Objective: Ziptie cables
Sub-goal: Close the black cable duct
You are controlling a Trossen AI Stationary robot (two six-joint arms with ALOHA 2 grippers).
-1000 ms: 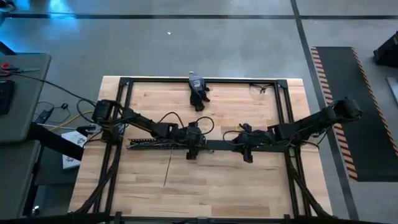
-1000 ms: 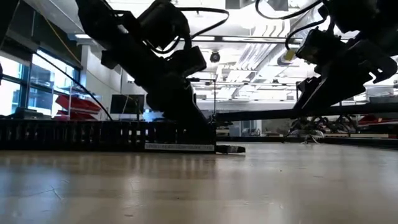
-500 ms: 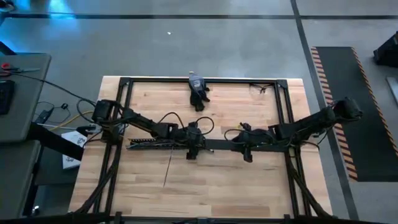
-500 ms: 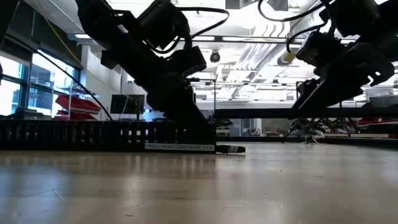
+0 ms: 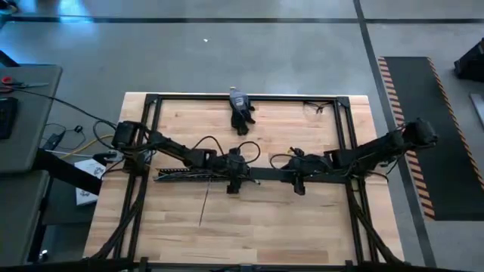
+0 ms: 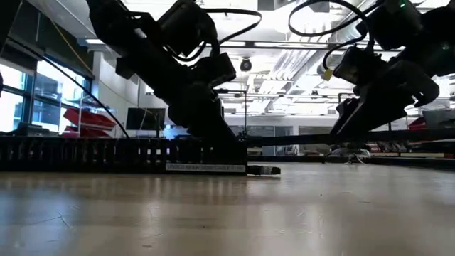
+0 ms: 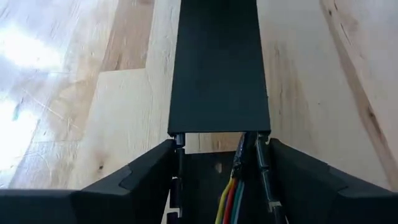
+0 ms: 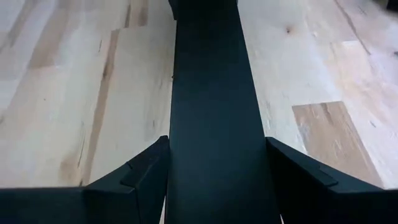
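Reaching inward from table's two sides, both arms lie low, meeting near centre. Left gripper (image 5: 233, 178) spread astride black duct (image 5: 181, 174), fingers (image 7: 140, 180) either side of it; cables (image 7: 231, 196) lie inside duct between them, red, yellow, green strands showing. Right gripper (image 5: 297, 180) spread astride flat black lid strip (image 8: 211, 112). Pale wooden table (image 5: 265, 227); thin dark strip (image 5: 204, 204) lies apart. Grey floor around; ceiling lights beyond.

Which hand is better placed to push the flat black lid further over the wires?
Probably the right hand: its fingers straddle the flat black lid, which it can slide. The left hand sits at the duct, over the coloured cables.
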